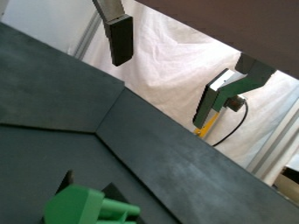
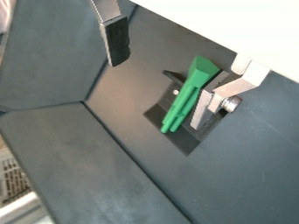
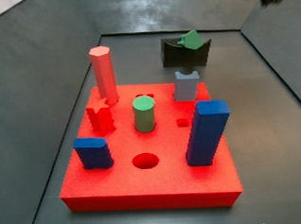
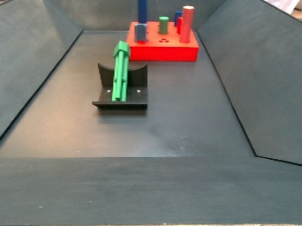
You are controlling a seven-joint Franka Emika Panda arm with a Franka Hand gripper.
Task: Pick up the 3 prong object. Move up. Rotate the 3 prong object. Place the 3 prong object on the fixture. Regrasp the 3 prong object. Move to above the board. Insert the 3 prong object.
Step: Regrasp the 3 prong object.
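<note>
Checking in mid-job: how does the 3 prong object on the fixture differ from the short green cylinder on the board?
The 3 prong object is long and lobed, leaning tilted on the fixture; the green cylinder is short, round and upright on the board. The 3 prong object sits off the board; the cylinder is among its pegs. Both are green, and neither is held: the hand is near the 3 prong object, fingers apart.

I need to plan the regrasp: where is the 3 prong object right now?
It leans on the fixture, in front of the board in a side view: 3 prong object. The gripper is above it, jaws open.
</note>
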